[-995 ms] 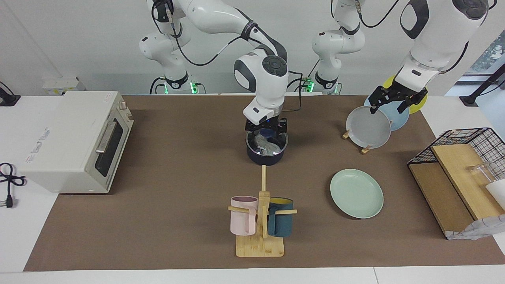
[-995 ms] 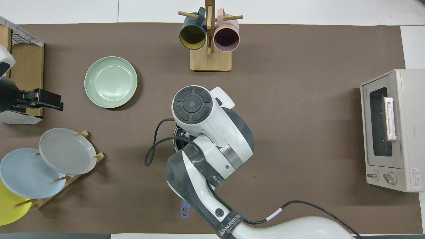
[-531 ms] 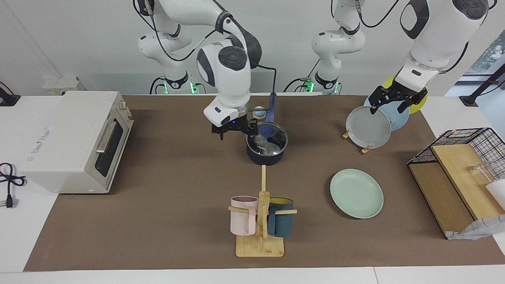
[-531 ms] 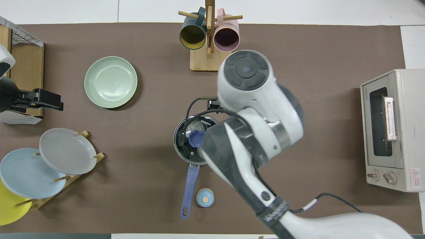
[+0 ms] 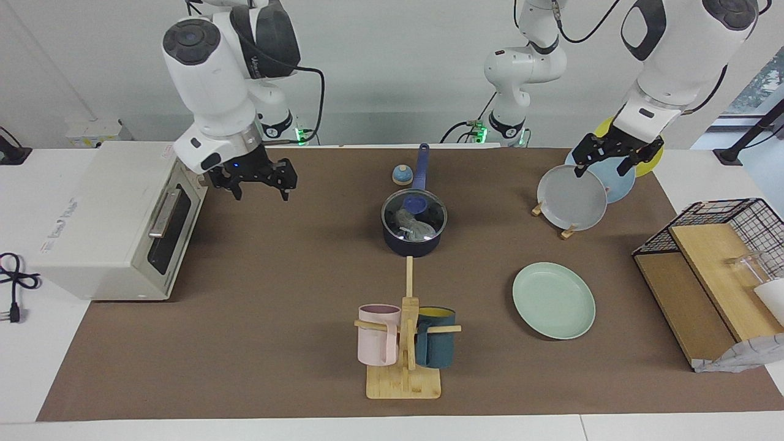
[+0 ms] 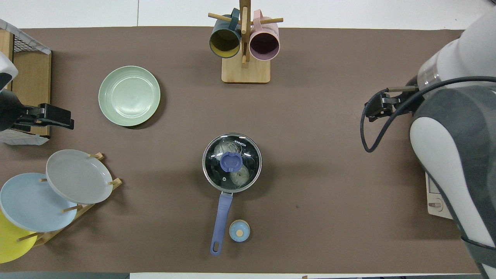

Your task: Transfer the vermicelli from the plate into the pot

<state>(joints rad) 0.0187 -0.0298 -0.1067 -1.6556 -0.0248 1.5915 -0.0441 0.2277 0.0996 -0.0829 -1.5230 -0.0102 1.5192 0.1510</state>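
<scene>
Lid on, arm clear: the right claw (image 5: pixel 256 182) has swung from over the pot to hang empty and open by the toaster oven (image 5: pixel 116 217).

Mid-counter, the vermicelli (image 6: pixel 231 162) sits in the pot (image 5: pixel 412 240) under its glass lid (image 6: pixel 231 162); the plate (image 5: pixel 553 300) lies bare; the left claw (image 5: pixel 615 160) waits open over the plate rack (image 5: pixel 566 231). The transfer looks complete.

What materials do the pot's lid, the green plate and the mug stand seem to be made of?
The lid looks like clear glass with a metal rim: the vermicelli shows through it, and it reflects light. The green plate seems matte plastic or glazed ceramic; its even, soft sheen leaves this open. The mug stand looks like pale, unpainted wood, probably bamboo.
</scene>
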